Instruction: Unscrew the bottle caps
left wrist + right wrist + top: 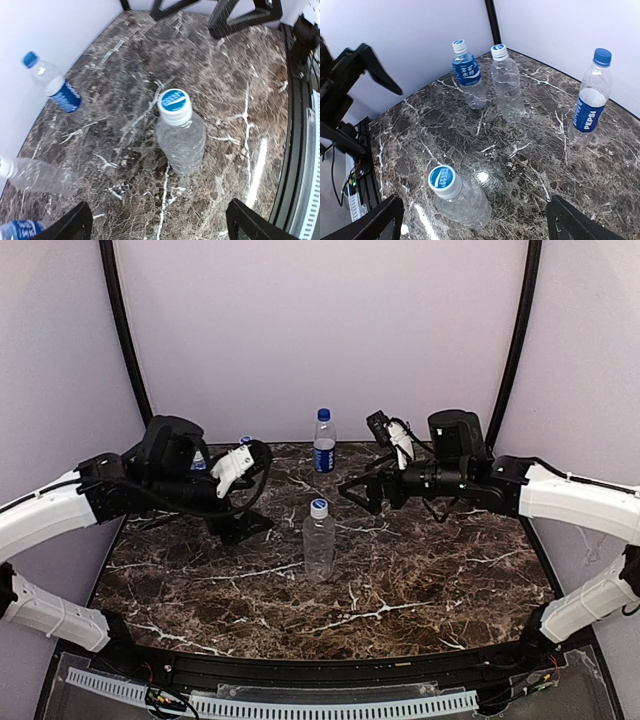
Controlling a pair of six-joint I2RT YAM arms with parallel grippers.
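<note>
All four caps are on their necks, so no unscrewing looks done yet. A small clear unlabelled plastic bottle (319, 545) stands upright at the centre of the overhead frame. Its white round screw cap with a blue printed top (319, 507) is in place.

The left gripper (161, 224) hangs with its fingers spread wide and nothing between them, and the bottle is just ahead in its wrist view. The right gripper (358, 492), right of centre, is equally wide and empty.

The next move likely calls for one gripper to clamp the body while the other closes on the cap and turns it.

Toward the upper part of the right wrist frame stand three more:
- a Pepsi-labelled bottle with a dark blue cap (590, 102)
- a blue-labelled bottle with a white cap (467, 75)
- a second unlabelled clear bottle (508, 87)

No liquid line shows in any bottle but the Pepsi-labelled one. The others look empty, though I cannot be sure.
</note>
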